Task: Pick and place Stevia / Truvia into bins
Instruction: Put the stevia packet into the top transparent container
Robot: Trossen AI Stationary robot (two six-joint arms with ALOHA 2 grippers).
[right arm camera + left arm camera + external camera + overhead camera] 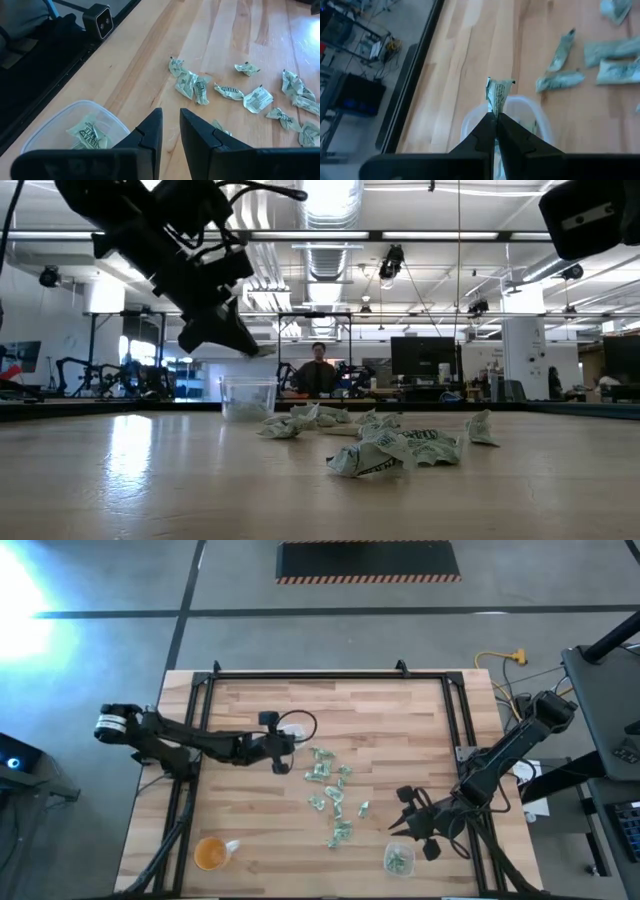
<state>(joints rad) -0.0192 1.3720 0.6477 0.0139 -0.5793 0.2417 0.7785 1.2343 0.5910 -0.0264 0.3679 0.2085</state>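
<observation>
Left claw (pixel 283 752) sits left of centre in the high view, above the far clear bin (pixel 297 726), its fingers clamped on a single Stevia packet (pixel 497 93). In the left wrist view the packet stands up from the closed fingertips directly over that bin's rim (pixel 470 120) — evidently carried there so that releasing it drops it inside. The low view shows this claw (pixel 215 330) raised clear of the desk, the bin (pixel 247 396) below and beyond it.

Right claw (pixel 412 823) sits at lower right in the high view, just beside the near bin (pixel 398 858). Its fingers stand a little apart with nothing between them (right wrist view); that bin (pixel 50 130) already holds a few packets. Judged to be idle or between picks.

Loose packets (pixel 333 794) lie scattered in a band down the middle of the desk (pixel 250 830), between the two bins and in reach of either arm — most of the sorting appears yet to be done. An orange-tinted round cup (pixel 209 853) stands at lower left, apart from the work.

Risk noted: the packet is thin and crumpled; it could catch on the rim when let go.
</observation>
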